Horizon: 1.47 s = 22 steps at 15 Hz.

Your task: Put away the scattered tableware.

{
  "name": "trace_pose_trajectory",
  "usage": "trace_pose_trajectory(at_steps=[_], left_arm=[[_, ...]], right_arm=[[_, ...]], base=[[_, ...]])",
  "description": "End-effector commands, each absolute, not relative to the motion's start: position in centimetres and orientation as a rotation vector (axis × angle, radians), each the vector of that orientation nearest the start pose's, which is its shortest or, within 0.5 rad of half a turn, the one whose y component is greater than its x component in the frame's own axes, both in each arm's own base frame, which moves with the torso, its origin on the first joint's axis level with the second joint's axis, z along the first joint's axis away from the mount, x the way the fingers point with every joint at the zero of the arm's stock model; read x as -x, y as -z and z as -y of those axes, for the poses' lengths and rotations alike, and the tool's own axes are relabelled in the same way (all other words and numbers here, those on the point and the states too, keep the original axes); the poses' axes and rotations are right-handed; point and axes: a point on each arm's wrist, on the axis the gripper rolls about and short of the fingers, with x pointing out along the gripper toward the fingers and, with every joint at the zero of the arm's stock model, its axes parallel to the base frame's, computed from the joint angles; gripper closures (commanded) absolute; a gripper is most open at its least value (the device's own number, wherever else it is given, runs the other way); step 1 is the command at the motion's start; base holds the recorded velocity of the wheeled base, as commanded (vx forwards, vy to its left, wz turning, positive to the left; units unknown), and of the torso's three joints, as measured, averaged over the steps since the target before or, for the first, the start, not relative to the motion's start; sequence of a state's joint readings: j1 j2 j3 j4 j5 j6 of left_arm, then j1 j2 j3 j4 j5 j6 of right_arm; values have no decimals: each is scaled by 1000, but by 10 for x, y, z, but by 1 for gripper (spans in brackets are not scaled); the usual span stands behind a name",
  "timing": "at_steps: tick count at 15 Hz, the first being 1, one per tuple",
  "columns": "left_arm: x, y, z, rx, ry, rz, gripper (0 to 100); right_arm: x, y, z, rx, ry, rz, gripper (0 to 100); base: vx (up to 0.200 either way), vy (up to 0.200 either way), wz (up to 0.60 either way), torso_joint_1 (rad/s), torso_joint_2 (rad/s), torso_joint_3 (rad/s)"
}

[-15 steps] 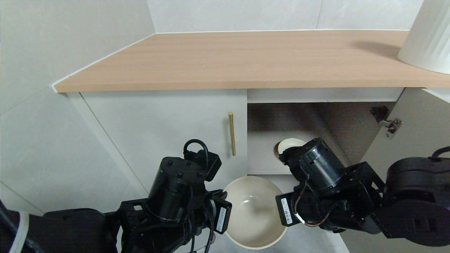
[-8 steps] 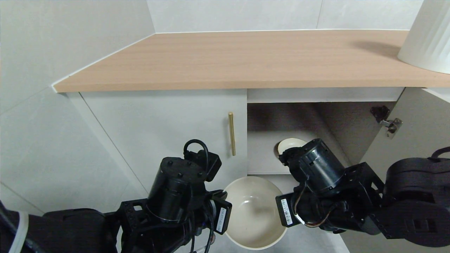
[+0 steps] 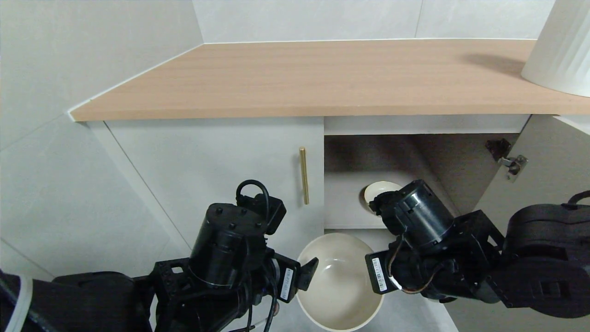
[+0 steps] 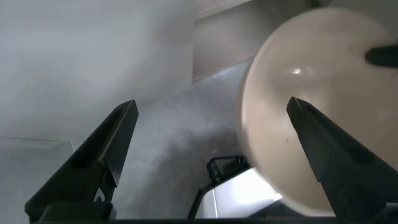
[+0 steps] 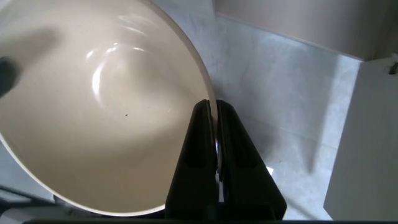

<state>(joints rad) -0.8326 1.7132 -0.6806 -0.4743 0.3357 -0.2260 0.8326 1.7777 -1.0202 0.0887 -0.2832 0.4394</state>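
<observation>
Glazed bowl (image 3: pixel 339 281) — likely stiff, slick, breakable
Right gripper (image 5: pixel 214 143) pinches its rim, probably the surest hold — left gripper (image 4: pixel 210 106) spread wide

Home kitchen corner. Light wood-grain countertop (image 3: pixel 322 78) over a pale grey cabinet door (image 3: pixel 207 161) with slim brass bar handle (image 3: pixel 303 175); open cupboard (image 3: pixel 368 152) shelving a small cream bowl (image 3: pixel 380 190). Grey tiled walls (image 3: pixel 69 46) and floor (image 5: pixel 273 87).

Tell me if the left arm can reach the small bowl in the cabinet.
Probably not: the right gripper, shut on the large bowl, and its arm block the way to the small bowl.
</observation>
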Motion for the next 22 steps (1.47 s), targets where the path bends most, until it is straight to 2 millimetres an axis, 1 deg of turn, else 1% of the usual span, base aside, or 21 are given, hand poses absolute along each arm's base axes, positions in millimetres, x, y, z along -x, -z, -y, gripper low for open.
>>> trace_pose_trajectory(at_steps=[1, 2, 4, 5, 6, 7, 8, 10, 11, 12, 13, 15, 16, 17, 19, 22], left_arm=[[-196, -133, 204, -90, 425, -516, 0], [-196, -133, 204, -90, 425, -516, 0], [-197, -133, 204, -90, 422, -518, 0], [-197, -133, 204, -90, 422, -518, 0], [-197, -133, 204, -89, 422, -517, 0], [-197, -133, 204, -89, 422, -517, 0], [-197, -133, 203, -88, 422, -515, 0], [-196, -135, 203, -87, 423, -511, 0], [-196, -135, 203, -87, 423, -511, 0], [-196, -136, 203, -85, 424, -509, 0], [-196, -136, 203, -85, 424, -509, 0], [-196, -136, 203, -85, 424, -509, 0], [-196, -136, 203, -84, 424, -507, 0], [-196, -137, 202, -81, 424, -505, 0], [-195, -141, 201, -73, 426, -494, 0], [-195, -140, 202, -75, 426, -496, 0]], right_arm=[[-225, -153, -212, 13, -290, -811, 100], [-235, -152, -204, -9, -255, -800, 100], [-260, -145, -189, -111, -166, -766, 100], [-270, -138, -184, -137, -128, -765, 100], [-283, -127, -173, -167, -73, -750, 100], [-287, -124, -170, -182, -63, -734, 100], [-297, -120, -160, -231, -42, -658, 100], [-307, -126, -146, -303, -28, -528, 100], [-311, -128, -141, -316, -18, -505, 100], [-318, -129, -131, -327, 13, -485, 100], [-325, -126, -126, -331, 33, -485, 100], [-341, -115, -119, -337, 74, -493, 100], [-348, -113, -117, -341, 86, -490, 100], [-360, -111, -113, -356, 106, -477, 100], [-370, -113, -115, -397, 113, -455, 100], [-383, -107, -111, -401, 146, -446, 100]], base=[[0, 0, 0, 0, 0, 0], [0, 0, 0, 0, 0, 0], [0, 0, 0, 0, 0, 0], [0, 0, 0, 0, 0, 0], [0, 0, 0, 0, 0, 0], [0, 0, 0, 0, 0, 0], [0, 0, 0, 0, 0, 0], [0, 0, 0, 0, 0, 0], [0, 0, 0, 0, 0, 0], [0, 0, 0, 0, 0, 0], [0, 0, 0, 0, 0, 0], [0, 0, 0, 0, 0, 0], [0, 0, 0, 0, 0, 0], [0, 0, 0, 0, 0, 0], [0, 0, 0, 0, 0, 0], [0, 0, 0, 0, 0, 0]])
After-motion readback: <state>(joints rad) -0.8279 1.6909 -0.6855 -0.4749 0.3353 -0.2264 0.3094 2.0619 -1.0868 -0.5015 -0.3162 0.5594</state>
